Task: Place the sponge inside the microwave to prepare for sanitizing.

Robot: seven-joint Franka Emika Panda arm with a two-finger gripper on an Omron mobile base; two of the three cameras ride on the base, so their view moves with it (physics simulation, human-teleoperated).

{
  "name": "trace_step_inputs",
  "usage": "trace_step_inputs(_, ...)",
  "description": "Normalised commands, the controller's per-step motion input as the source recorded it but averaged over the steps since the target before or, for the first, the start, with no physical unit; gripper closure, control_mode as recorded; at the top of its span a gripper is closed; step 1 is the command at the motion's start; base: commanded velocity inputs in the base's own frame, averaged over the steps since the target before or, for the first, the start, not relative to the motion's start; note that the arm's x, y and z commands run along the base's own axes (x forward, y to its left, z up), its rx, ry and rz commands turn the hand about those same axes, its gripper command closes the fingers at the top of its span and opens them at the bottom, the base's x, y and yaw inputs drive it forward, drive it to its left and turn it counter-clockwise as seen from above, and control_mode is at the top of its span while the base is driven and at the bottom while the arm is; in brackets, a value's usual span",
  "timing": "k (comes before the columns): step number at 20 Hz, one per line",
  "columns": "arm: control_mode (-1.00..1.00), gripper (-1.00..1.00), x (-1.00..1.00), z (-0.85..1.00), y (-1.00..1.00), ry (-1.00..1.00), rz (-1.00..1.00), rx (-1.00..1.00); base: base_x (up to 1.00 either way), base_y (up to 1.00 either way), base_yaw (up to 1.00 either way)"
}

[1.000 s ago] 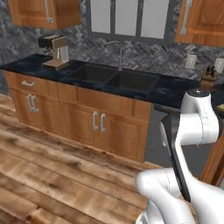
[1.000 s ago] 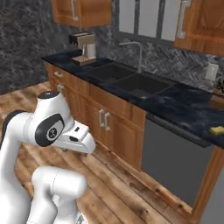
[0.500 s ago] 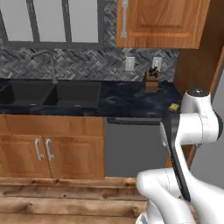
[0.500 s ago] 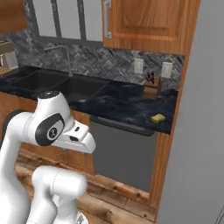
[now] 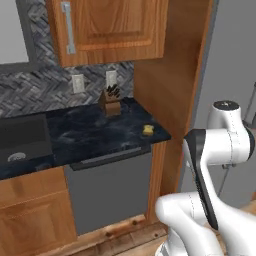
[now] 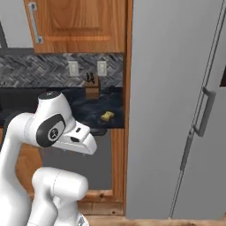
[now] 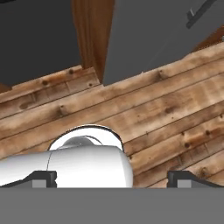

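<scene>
Item — sponge [image 5: 148,130], lying at mid-frame near the dark surface's [image 5: 95,132] corner edge; end effector [image 7: 112,179] fingertips standing apart, holding nothing — a clumsy approach risks knocking it off.

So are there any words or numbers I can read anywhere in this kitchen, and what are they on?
None: nothing here carries readable text.
The wall outlets are blank white plates.
The knife block, the yellow sponge, the dishwasher front and the fridge door show no labels or brand marks.
</scene>
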Motion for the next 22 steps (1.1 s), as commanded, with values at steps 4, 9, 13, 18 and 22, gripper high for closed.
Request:
trace_step_inputs(4, 1.00, -1.00, 0.00, 0.00, 0.00, 0.00, 0.00, 0.00, 0.28, 0.51, -0.46)
trace_step_inputs(9, 1.00, -1.00, 0.00, 0.00, 0.00, 0.00, 0.00, 0.00, 0.19, 0.82, -0.07)
trace_step_inputs(13, 1.00, -1.00, 0.00, 0.00, 0.00, 0.00, 0.00, 0.00, 0.64, 0.29, 0.13)
trace_step_inputs(18, 1.00, -1.00, 0.00, 0.00, 0.00, 0.00, 0.00, 0.00, 0.73, 0.22, 0.05)
trace_step_inputs(22, 1.00, -1.00, 0.00, 0.00, 0.00, 0.00, 0.00, 0.00, 0.46, 0.35, 0.00)
